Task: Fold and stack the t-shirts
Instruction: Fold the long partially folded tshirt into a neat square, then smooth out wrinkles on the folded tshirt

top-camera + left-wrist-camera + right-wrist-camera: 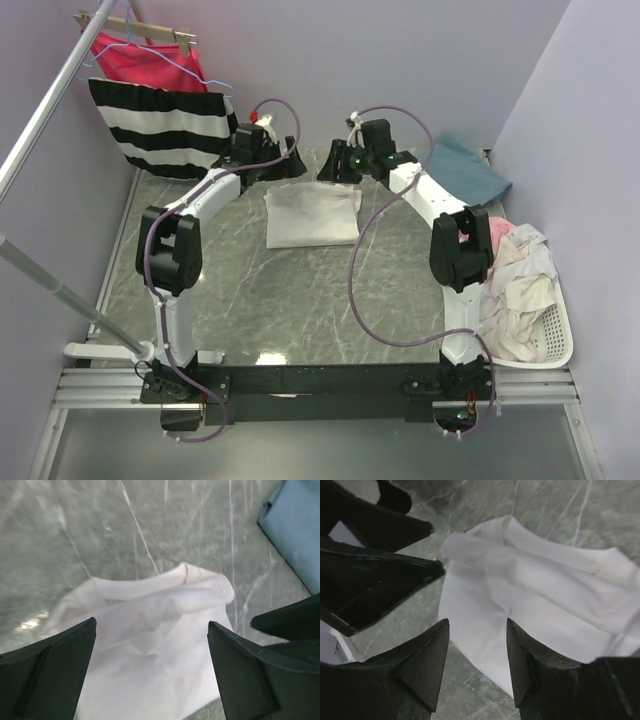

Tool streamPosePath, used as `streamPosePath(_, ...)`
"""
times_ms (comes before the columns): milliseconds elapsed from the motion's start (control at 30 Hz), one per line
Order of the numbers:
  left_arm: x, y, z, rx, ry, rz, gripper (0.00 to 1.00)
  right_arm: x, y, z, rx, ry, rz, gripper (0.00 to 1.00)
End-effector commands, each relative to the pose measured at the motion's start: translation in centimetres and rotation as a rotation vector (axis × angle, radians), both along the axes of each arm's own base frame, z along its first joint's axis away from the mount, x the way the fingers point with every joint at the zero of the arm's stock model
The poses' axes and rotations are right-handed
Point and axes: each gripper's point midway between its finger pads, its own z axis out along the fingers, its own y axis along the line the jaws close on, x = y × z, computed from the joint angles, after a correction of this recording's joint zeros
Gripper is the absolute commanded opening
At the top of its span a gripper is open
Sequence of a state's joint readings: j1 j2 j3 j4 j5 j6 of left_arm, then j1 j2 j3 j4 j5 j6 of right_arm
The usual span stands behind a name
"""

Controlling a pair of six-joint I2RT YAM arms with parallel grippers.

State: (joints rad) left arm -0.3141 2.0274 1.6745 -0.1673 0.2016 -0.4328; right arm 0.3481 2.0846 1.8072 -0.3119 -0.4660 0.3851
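Just below left gripper point(151, 622), right gripper point(477, 622), both parted, white t-shirt point(312, 217)

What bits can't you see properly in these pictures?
Left wrist view: the left gripper covers both sides of the white t-shirt.
Top view: the right arm covers part of the clothes pile in the basket.
Left wrist view: the picture's edge cuts off the teal-blue t-shirt.

A striped garment point(160, 125) and a red-pink garment point(135, 62) hang by the table's point(280, 300) far left corner, a basket point(562, 342) at its right edge.
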Motion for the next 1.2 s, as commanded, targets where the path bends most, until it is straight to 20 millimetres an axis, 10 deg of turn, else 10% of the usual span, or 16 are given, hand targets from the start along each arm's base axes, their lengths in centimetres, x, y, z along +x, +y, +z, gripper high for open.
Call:
streamPosePath(0, -1.2, -2.5, -1.9, -0.065, 0.087, -0.128, 0.96, -0.5, 0.4, -1.3, 0.027, 0.067, 0.022, 0.56)
streamPosePath(567, 0.9, -2.5, -5.6, -0.054, 0.133, -0.131, 0.97, 1.7, 0.7, -8.7, -0.025, 0.189, 0.017, 0.56)
streamPosePath(833, 3.2, -1.5, -0.5, -0.007, -0.033, -0.095, 0.97, 5.9, -0.9, -10.5, -0.025, 0.171, -0.042, 0.57)
streamPosePath(1033, 0.6, -1.7, 2.8, -0.027, -0.080, -0.169, 0.99, 7.3, -1.7, -11.8, -0.009, 0.187, -0.073, 0.57)
streamPosePath(1167, -2.0, -2.7, 1.3, -0.055, -0.006, -0.268, 0.98, 7.6, -1.7, -12.2, -0.005, 0.190, -0.076, 0.58)
